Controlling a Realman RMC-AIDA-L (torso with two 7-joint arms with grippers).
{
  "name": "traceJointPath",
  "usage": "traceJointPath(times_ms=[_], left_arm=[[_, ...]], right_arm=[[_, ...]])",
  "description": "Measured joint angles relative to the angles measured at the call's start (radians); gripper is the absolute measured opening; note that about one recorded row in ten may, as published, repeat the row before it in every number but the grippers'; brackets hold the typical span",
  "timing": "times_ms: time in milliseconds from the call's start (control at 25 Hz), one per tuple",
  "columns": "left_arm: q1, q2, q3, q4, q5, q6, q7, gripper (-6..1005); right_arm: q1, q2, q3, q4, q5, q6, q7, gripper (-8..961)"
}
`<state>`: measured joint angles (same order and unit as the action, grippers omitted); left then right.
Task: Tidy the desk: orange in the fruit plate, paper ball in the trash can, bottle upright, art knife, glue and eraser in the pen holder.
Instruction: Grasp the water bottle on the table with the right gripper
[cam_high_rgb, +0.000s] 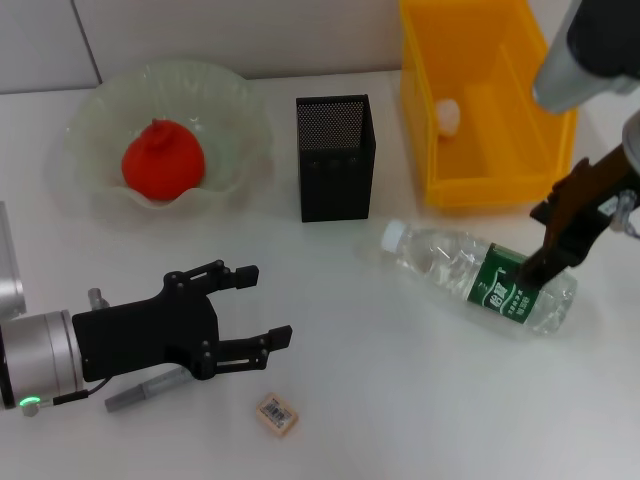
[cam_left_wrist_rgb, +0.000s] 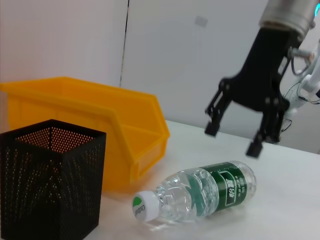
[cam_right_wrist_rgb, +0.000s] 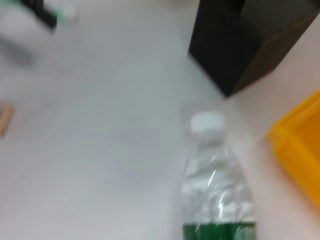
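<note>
The bottle (cam_high_rgb: 478, 276) (cam_left_wrist_rgb: 200, 192) (cam_right_wrist_rgb: 216, 186) lies on its side on the white desk, cap toward the pen holder (cam_high_rgb: 336, 157) (cam_left_wrist_rgb: 47, 180). My right gripper (cam_high_rgb: 547, 256) (cam_left_wrist_rgb: 233, 139) hovers open just above the bottle's labelled end without touching it. Inside the fruit plate (cam_high_rgb: 98, 112) sits the orange (cam_high_rgb: 163, 160). The paper ball (cam_high_rgb: 447, 115) rests in the yellow trash can (cam_high_rgb: 520, 150) (cam_left_wrist_rgb: 115, 130). Near the front edge lies the eraser (cam_high_rgb: 277, 415). My left gripper (cam_high_rgb: 268, 303) is open and empty above a grey pen-shaped stick (cam_high_rgb: 145, 391); art knife or glue, I cannot tell.
The pen holder stands between the fruit plate and the trash can, close to the bottle's cap. The trash can sits at the back right, just behind the bottle. A wall runs along the desk's far edge.
</note>
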<state>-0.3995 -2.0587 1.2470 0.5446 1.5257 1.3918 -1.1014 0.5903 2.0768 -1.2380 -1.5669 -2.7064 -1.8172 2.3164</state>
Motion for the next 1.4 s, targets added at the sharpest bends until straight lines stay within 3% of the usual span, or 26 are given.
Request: traceJointPath(times_ms=[440,960,1400], left_arm=[[0.003,-0.001,0.0,0.0,-0.001,-0.002,0.007,862],[0.002,-0.001,0.0,0.0,0.0,-0.004,0.009,863],[-0.001,-0.001,0.0,0.0,0.0,-0.007,0.009,863]], right_arm=[[0.005,0.004,-0.125,0.168,-0.032,0.161,0.009,823],[0.016,0.01,-0.178,0.318,-0.023,0.298,0.033,803],[0.02,0.009,-0.192,0.36,-0.01,0.333,0.039,785]])
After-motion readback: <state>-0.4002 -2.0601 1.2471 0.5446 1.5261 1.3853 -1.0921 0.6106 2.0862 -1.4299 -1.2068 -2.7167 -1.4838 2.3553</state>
